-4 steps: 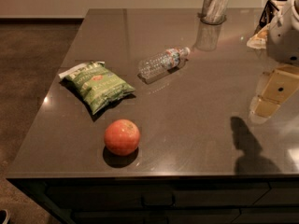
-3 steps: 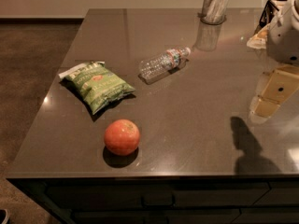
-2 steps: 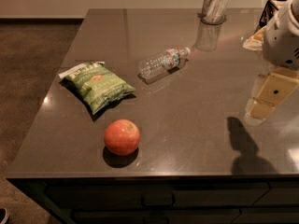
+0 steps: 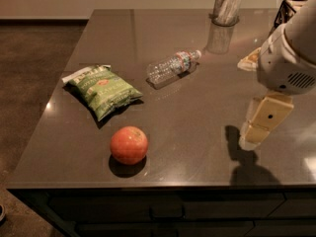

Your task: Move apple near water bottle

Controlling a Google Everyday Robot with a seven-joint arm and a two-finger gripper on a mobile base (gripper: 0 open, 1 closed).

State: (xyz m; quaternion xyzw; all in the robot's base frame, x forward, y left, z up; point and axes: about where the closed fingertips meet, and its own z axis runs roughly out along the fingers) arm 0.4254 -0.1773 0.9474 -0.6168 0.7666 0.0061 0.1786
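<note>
Dark grey tabletop (image 4: 197,112) seen from above and in front. The apple (image 4: 129,144), round and orange-red, is seen near the front edge, left of centre, resting alone w/ nothing touching it. The water bottle (image 4: 173,68) is laid on its side further back, near mid-table, cap pointing to the R of the view, well apart from the apple. A green chip bag (image 4: 103,90) is placed btwn them but off to the L, close to the apple and not in contact. A tall grey holder (image 4: 227,6) is stood at the back edge. The robot's arm is entered from the R of the view, and the gripper (image 4: 254,132) is hung above the table's R side, its shadow (image 4: 242,157) cast just below it. Versus approx. a sec ago, the gripper has been shifted lower and toward the L of the view, i.e. toward the table's middle; apple, bottle and bag are unmoved. The gripper is fully open; nothing is seen held. The shift is judged an early approach: the apple is not yet reached, so pick-up and carry to the bottle are all left to do.
</note>
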